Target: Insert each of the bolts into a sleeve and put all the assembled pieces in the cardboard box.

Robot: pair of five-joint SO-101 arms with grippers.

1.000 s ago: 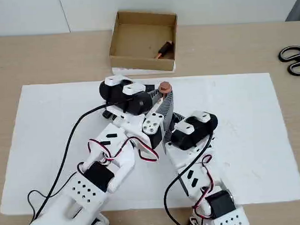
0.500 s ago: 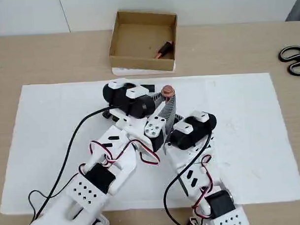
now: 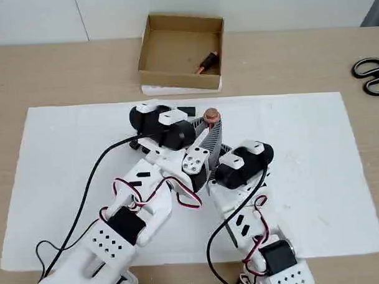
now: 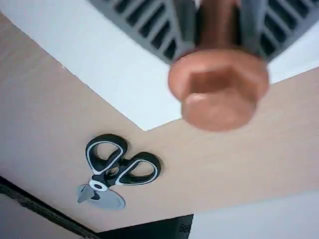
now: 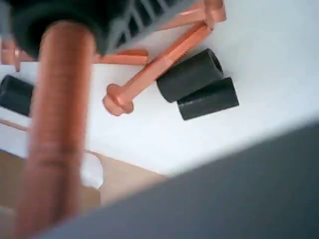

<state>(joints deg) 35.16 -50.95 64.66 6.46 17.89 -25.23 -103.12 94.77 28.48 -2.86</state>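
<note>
My left gripper [image 3: 209, 130] is shut on a copper bolt [image 3: 208, 116] near the far edge of the white sheet [image 3: 303, 175]. Its grey fingers clamp the shaft just behind the hex head [image 4: 218, 87]. My right gripper [image 3: 216, 155] sits close in front of it, partly under the left arm. In the right wrist view the threaded shaft [image 5: 57, 124] ends at the mouth of a black sleeve [image 5: 30, 25], which my right gripper is shut on. Loose bolts [image 5: 154, 67] and black sleeves [image 5: 192, 74] lie on the sheet beyond. The cardboard box [image 3: 150, 53] holds one assembled piece [image 3: 206, 61].
Black-handled scissors [image 3: 371, 75] lie on the wooden table at the far right, off the sheet. The two arms crowd the middle of the sheet, and their cables trail toward the front edge. Bare sheet lies to the left and right.
My left gripper has shifted the bolt slightly nearer, toward my right gripper. The right arm has barely moved.
</note>
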